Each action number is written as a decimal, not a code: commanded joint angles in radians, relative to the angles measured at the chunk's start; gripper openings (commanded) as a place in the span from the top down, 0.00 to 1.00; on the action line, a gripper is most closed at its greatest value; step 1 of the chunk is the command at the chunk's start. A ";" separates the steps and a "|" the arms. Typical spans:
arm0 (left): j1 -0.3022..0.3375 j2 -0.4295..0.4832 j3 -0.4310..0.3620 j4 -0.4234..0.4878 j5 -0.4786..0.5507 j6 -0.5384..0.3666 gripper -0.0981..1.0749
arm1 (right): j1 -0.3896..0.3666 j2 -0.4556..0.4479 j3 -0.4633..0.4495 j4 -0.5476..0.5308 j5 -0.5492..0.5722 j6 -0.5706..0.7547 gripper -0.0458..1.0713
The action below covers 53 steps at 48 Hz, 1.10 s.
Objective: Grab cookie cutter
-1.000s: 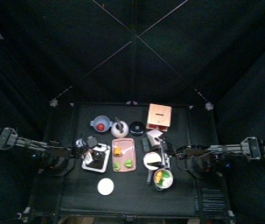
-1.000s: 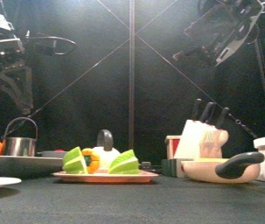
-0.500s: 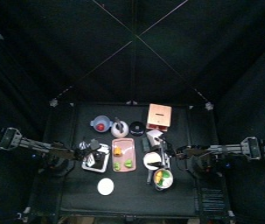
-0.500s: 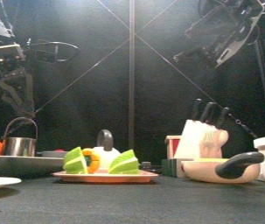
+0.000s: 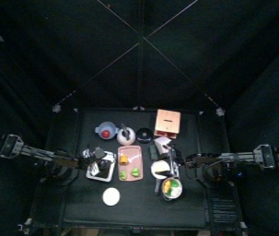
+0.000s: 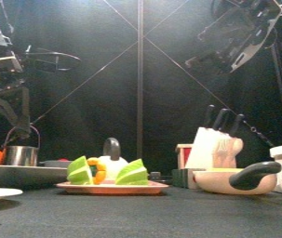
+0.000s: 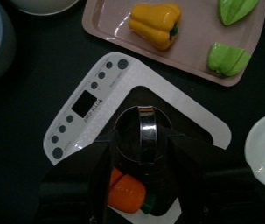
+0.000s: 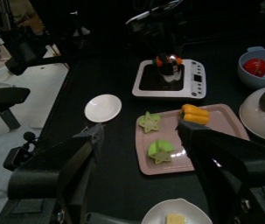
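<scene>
My left arm has sunk lower since a second ago. My left gripper (image 7: 142, 188) hangs wide open, empty, above the white scale (image 7: 158, 105). The wrist view shows the metal cookie cutter (image 7: 142, 131) on it beside an orange object (image 7: 125, 192). My right gripper (image 8: 141, 166), open and empty, rests at right.

Black curtains (image 5: 55, 55) enclose a small black table (image 5: 80, 194), lit from above
</scene>
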<state>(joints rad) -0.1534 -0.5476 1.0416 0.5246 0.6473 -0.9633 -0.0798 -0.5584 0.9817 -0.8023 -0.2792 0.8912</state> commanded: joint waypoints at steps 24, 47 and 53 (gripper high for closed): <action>0.003 -0.012 -0.023 -0.023 -0.041 0.008 0.48 | -0.003 -0.006 -0.008 0.014 -0.008 0.002 0.08; 0.002 -0.035 -0.031 -0.025 -0.071 0.006 0.48 | -0.003 -0.006 -0.006 0.014 -0.008 0.000 0.08; 0.002 -0.034 -0.031 -0.025 -0.091 0.008 0.48 | -0.003 -0.006 -0.003 0.014 -0.008 0.003 0.08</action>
<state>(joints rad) -0.1519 -0.5783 1.0370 0.4985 0.5737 -0.9572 -0.0813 -0.5568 0.9879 -0.7915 -0.2792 0.8912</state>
